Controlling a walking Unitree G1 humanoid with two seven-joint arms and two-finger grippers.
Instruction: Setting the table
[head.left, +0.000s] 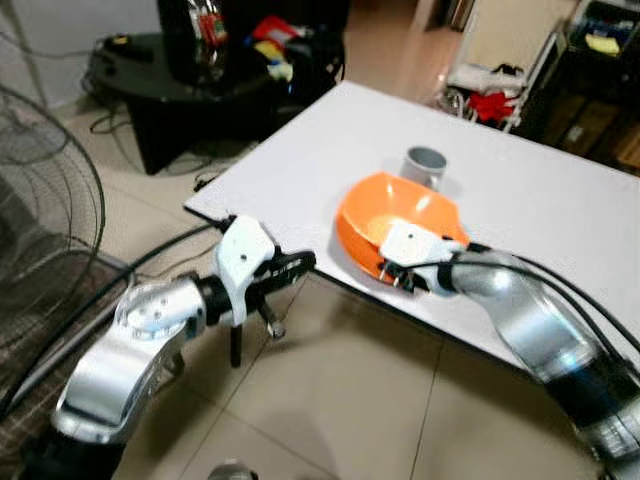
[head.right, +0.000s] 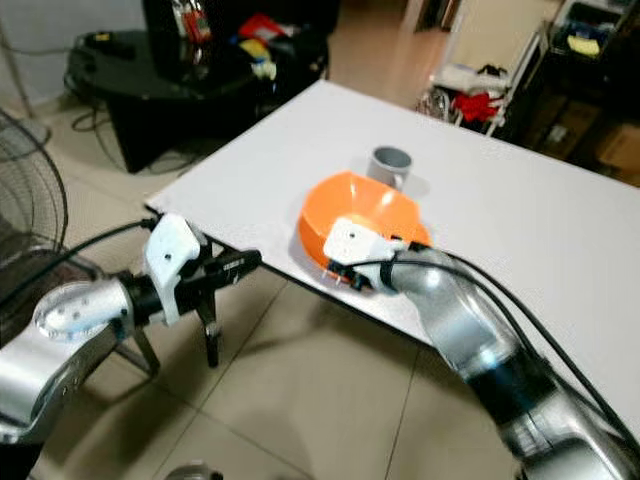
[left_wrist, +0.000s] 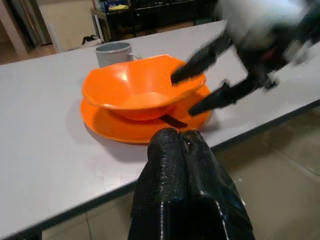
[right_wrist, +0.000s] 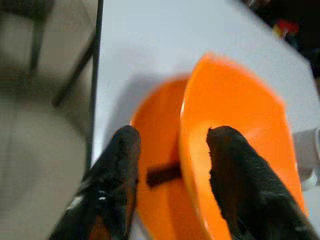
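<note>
The right gripper (right_wrist: 172, 150) has its two matte black fingers spread astride the near rim of a glossy, smooth orange plastic bowl (head.left: 400, 212), one finger inside the bowl and the other outside, above the shallow orange plastic plate (left_wrist: 115, 125) on which the bowl sits tilted, just right of centre in the left eye view and close to the near edge of the flat white rectangular table (head.left: 540, 210). A small dark strip (left_wrist: 173, 120) lies on the plate under the bowl, and a grey metal-looking mug (head.left: 425, 166) stands just behind them. The left gripper (left_wrist: 187, 160), its textured black fingers pressed together, hovers off the table's edge at the lower left, over pale glossy floor tiles (head.left: 330, 400).
</note>
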